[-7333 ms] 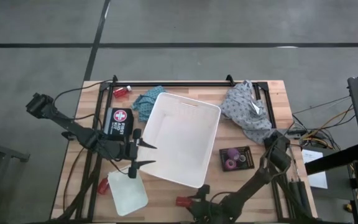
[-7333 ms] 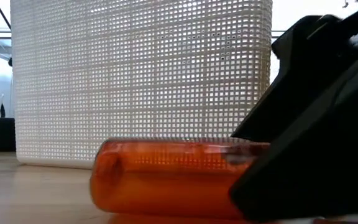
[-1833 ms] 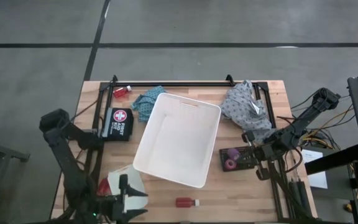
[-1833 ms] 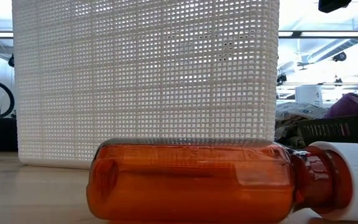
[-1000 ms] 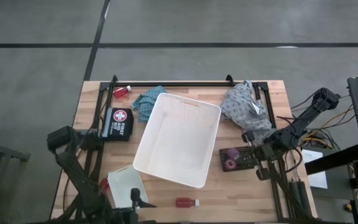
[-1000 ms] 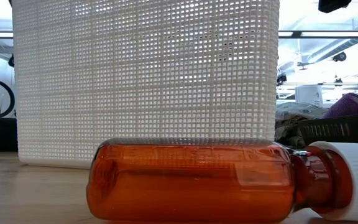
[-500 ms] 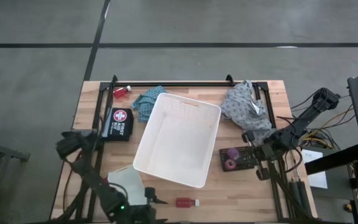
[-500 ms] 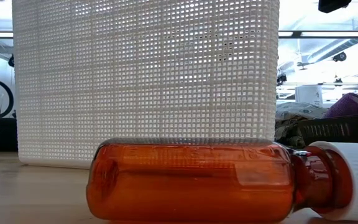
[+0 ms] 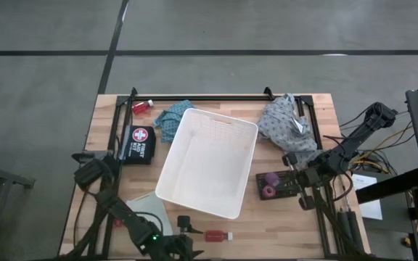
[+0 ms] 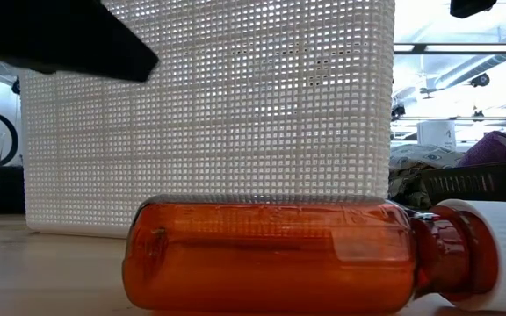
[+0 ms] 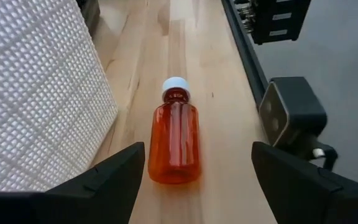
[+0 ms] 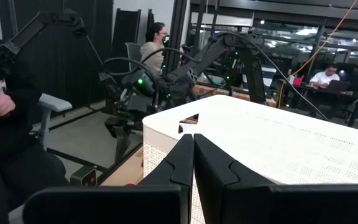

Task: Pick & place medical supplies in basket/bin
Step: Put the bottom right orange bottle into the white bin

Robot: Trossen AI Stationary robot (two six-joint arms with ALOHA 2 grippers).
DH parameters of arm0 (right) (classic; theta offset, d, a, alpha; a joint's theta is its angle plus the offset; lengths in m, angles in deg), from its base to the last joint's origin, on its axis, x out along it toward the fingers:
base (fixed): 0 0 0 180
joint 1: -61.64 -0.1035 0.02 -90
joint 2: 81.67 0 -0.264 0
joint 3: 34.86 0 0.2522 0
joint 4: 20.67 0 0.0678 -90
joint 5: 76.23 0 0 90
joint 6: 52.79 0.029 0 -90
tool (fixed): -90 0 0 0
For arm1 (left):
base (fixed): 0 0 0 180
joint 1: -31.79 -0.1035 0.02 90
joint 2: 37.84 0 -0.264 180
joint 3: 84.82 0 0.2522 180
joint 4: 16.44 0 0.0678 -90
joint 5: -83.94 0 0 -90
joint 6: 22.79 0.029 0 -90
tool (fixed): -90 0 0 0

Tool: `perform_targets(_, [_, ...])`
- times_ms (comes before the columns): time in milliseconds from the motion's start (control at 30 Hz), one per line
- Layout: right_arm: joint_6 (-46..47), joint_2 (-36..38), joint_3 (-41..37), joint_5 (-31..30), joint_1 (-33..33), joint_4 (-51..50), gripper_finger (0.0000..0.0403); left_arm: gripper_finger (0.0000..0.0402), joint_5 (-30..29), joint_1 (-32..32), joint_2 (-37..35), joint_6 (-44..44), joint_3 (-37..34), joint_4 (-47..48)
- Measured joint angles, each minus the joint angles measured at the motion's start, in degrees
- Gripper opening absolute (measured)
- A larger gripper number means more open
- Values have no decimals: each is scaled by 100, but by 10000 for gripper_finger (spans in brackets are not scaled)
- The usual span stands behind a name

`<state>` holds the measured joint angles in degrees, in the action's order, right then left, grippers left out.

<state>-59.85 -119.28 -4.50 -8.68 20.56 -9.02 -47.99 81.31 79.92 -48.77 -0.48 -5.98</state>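
Observation:
A red bottle (image 11: 174, 142) with a white cap (image 11: 176, 87) lies on its side on the wood near the table's front edge, cap toward the right edge; it also shows as the bottle (image 9: 218, 235) and the bottle (image 10: 271, 254). My left gripper (image 11: 197, 152) is open just left of the bottle's base, one finger on either side, touching nothing. In the high view it is my left gripper (image 9: 189, 236). The white basket (image 9: 205, 167) stands mid-table. My right gripper (image 12: 193, 168) waits shut above the right side, beside the grey cloth (image 9: 289, 130).
A teal cloth (image 9: 171, 119) and another red bottle (image 9: 142, 106) lie at the far left. Purple rolls (image 9: 270, 181) sit in a black tray (image 9: 287, 185). A first-aid pouch (image 9: 138, 143) and a small translucent tray (image 9: 149, 206) lie left of the basket. People sit beyond the table.
My left gripper has travelled along the table's near edge toward the right and sunk lower, coming up to the lying red bottle's base. One dark finger now shows at the top left of the low view. The bottle has not moved.

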Motion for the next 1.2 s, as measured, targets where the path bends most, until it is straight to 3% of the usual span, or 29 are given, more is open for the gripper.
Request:
perform_targets(467, [-1,0,0,-1,0,-5,8,301,891,-502,69,349,0,5])
perform_targets(1200, [-1,1,2,-2,-2,-84,8,301,1308,-774,530,197,2,-137])
